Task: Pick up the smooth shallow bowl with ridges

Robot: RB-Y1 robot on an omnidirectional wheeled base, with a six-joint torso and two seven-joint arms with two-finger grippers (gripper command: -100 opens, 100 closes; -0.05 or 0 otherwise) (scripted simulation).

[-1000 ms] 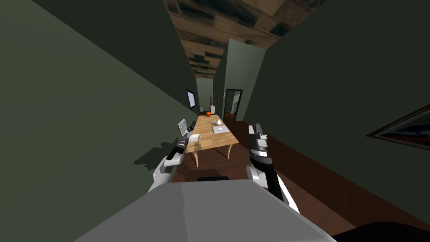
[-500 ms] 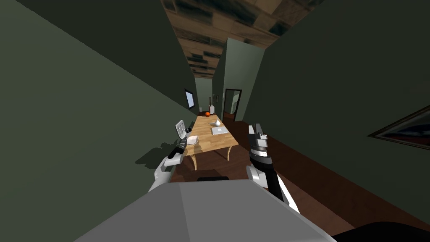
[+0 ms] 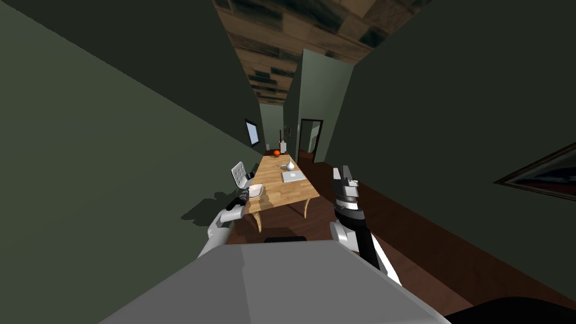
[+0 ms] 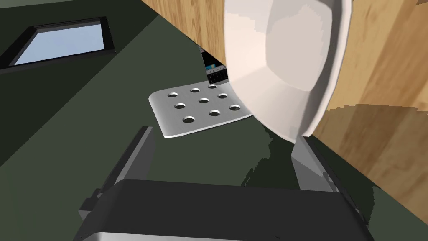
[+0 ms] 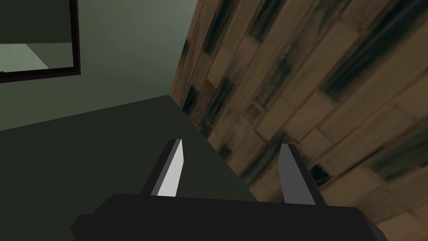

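A white shallow bowl [image 3: 257, 190] sits at the near left corner of a wooden table [image 3: 284, 188]. In the left wrist view the bowl [image 4: 288, 62] looms large over the table edge, just beyond the tip of one finger [image 4: 307, 161], not between the two. My left gripper [image 3: 243, 197] [image 4: 224, 136] is beside the bowl at the table's left edge, open wide and holding nothing. My right gripper [image 3: 344, 172] [image 5: 234, 144] is raised to the right of the table, open and empty.
A white perforated chair [image 3: 240, 173] [image 4: 200, 108] stands by the table's left side, close to the bowl. On the table are a grey flat item [image 3: 293, 176], a white vase [image 3: 290, 165] and an orange ball [image 3: 276, 153]. Green walls close in on both sides.
The whole head view has shifted slightly, so I have moved a little. My left gripper has sunk a bit beside the bowl and remains open. The right arm has not moved.
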